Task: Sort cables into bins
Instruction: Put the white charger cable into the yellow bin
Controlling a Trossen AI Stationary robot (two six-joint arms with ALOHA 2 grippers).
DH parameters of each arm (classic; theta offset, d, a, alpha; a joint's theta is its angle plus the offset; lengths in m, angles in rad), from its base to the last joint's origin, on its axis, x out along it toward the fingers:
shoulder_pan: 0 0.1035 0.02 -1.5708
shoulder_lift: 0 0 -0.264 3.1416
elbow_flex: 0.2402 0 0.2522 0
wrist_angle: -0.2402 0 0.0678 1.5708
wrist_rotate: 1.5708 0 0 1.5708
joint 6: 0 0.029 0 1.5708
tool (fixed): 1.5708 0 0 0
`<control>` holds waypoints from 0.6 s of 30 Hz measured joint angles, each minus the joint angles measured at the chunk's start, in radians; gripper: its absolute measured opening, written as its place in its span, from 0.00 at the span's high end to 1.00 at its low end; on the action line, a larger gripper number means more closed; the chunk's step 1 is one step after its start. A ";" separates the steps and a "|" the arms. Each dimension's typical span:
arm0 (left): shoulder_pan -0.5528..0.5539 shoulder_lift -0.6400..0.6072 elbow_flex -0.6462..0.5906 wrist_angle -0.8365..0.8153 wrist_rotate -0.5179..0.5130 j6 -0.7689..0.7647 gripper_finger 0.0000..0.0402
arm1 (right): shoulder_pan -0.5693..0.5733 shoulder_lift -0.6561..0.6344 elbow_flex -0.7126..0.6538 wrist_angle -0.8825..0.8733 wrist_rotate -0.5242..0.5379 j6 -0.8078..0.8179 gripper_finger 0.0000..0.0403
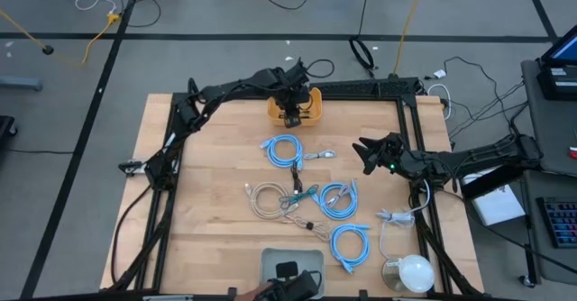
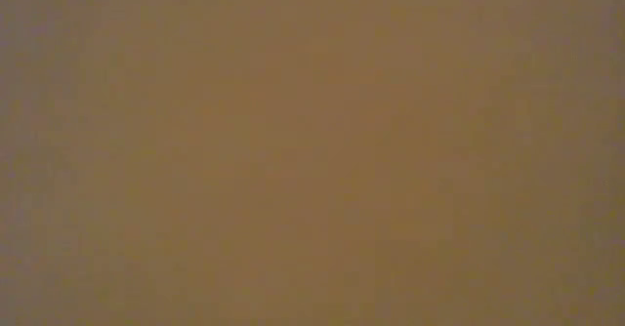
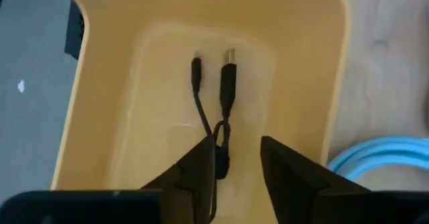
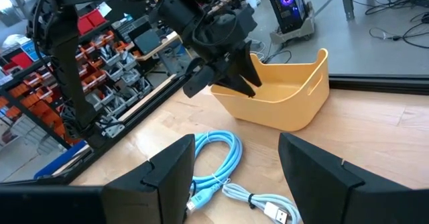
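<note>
Dark fingers of the left end effector stand apart inside the orange-yellow bin at upper centre, released around a short black cable lying on the smooth plastic floor. Risk, as a judgement: the cable's tied middle sits between the fingers and could snag on withdrawal. Right end effector hovers spread, empty, right of centre. Glossy light-blue coils remain on the wooden desk.
</note>
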State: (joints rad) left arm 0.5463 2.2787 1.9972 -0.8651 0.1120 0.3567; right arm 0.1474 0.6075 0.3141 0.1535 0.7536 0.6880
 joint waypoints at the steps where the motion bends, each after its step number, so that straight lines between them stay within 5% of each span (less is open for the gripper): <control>1: -0.001 0.000 0.000 -0.001 0.000 -0.001 0.66 | 0.000 0.000 0.000 0.000 0.000 0.000 0.47; 13: -0.009 -0.206 0.027 0.005 -0.067 -0.010 0.64 | 0.000 0.000 0.000 0.000 0.000 0.005 0.47; 18: -0.020 -0.296 0.028 -0.067 0.132 -0.134 0.64 | 0.000 0.000 0.000 0.000 0.001 0.007 0.47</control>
State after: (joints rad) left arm 0.5259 1.9829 2.0254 -0.9320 0.2438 0.2228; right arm 0.1474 0.6073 0.3138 0.1539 0.7547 0.6949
